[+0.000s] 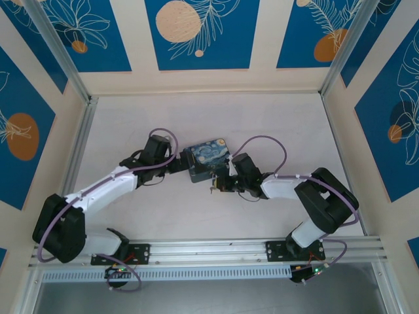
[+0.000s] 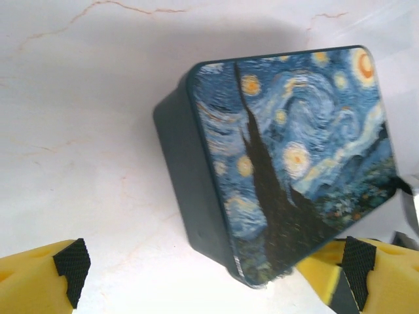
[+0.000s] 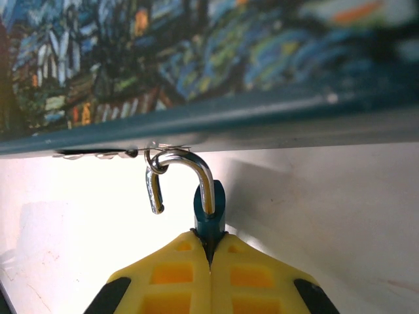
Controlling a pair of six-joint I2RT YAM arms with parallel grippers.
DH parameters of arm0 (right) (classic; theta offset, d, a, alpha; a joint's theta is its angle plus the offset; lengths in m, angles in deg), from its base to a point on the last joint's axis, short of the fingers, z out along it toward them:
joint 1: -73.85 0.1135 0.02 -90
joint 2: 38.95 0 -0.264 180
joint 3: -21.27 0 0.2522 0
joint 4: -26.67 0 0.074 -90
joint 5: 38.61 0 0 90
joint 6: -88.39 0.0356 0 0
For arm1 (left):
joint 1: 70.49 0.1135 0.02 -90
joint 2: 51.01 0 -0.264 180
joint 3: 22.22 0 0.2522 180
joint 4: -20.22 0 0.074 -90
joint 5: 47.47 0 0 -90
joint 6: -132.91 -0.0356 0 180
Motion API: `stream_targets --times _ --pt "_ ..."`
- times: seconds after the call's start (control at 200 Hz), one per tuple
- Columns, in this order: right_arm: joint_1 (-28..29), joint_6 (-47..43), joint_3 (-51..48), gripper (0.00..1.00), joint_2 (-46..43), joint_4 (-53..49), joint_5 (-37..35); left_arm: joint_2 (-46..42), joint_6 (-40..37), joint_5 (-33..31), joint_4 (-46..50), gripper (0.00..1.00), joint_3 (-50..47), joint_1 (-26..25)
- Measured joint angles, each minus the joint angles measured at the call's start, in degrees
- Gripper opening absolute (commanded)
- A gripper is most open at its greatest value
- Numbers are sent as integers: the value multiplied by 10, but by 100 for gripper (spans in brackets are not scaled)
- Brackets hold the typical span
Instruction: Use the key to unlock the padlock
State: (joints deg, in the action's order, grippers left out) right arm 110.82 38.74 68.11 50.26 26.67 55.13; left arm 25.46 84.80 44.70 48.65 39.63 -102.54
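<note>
The tiny padlock (image 3: 209,210) has a bluish dark body, and my right gripper (image 3: 209,247) is shut on it. Its silvery shackle (image 3: 194,163) stands swung open. The free end hangs outside the body, hooked through a small ring at the tin's latch (image 3: 152,161). From above, the right gripper (image 1: 220,185) sits at the near edge of the Starry-Night tin (image 1: 206,158). My left gripper (image 2: 213,267) is open, its yellow fingers (image 2: 46,278) wide apart at the left side of the tin (image 2: 294,150). The key is hidden.
The tin stands mid-table on the pale marbled surface (image 1: 262,124), between the two arms. Blue patterned walls (image 1: 196,33) and metal posts enclose the table. An aluminium rail (image 1: 209,248) runs along the near edge.
</note>
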Motion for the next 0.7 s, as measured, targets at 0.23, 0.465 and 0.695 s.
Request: stream_targets --times 0.23,0.465,0.695 --pt "-6 29 -9 0 -8 5 -8 65 -14 -56 13 100 27 -28" --pt "-11 76 -14 0 -9 4 -8 107 -19 -95 12 100 38 -55" --pt "-12 141 -27 0 -20 15 -8 112 -13 -117 5 100 39 -67"
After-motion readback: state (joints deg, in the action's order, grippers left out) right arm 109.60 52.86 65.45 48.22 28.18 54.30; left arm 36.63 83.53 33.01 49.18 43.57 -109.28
